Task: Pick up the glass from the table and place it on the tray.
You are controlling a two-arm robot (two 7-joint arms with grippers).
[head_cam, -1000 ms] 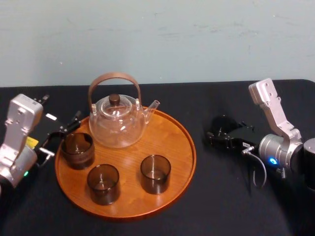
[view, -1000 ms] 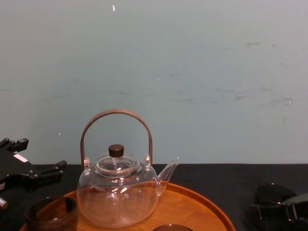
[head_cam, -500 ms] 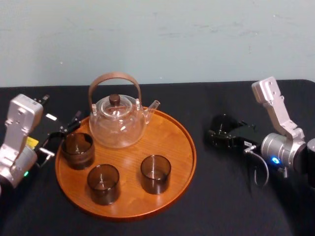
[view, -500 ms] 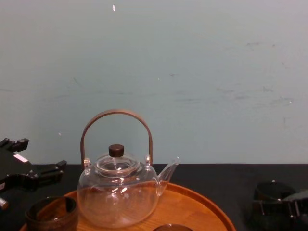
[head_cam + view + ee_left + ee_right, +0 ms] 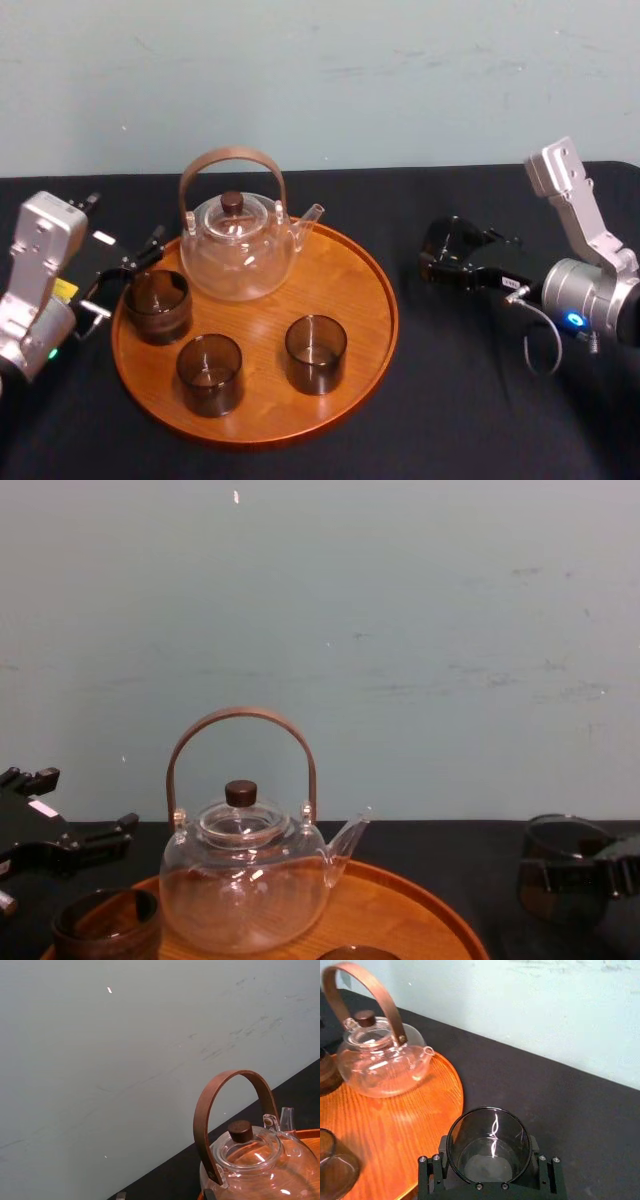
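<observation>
Tray [image 5: 368, 296] bare along its right side — teapot [image 5: 238, 250] at back, three cups [image 5: 210, 373] left and front.

i log: round orange-brown wooden tray [image 5: 350, 290], streaked grain; plain black cloth table [image 5: 470, 400]; clear glass teapot [image 5: 238, 262], brown bent handle [image 5: 232, 155]; smoky grey round glass [image 5: 489, 1160] in my black right gripper [image 5: 448, 258]; pale green wall [image 5: 400, 80].

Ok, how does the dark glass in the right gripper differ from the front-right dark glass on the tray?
Grip: the held smoky glass is clamped by the right gripper; the front-right tray glass stands free. Place: held glass is right of the round wooden tray, tray glass on it. Both upright, empty. The left gripper idles left.
</observation>
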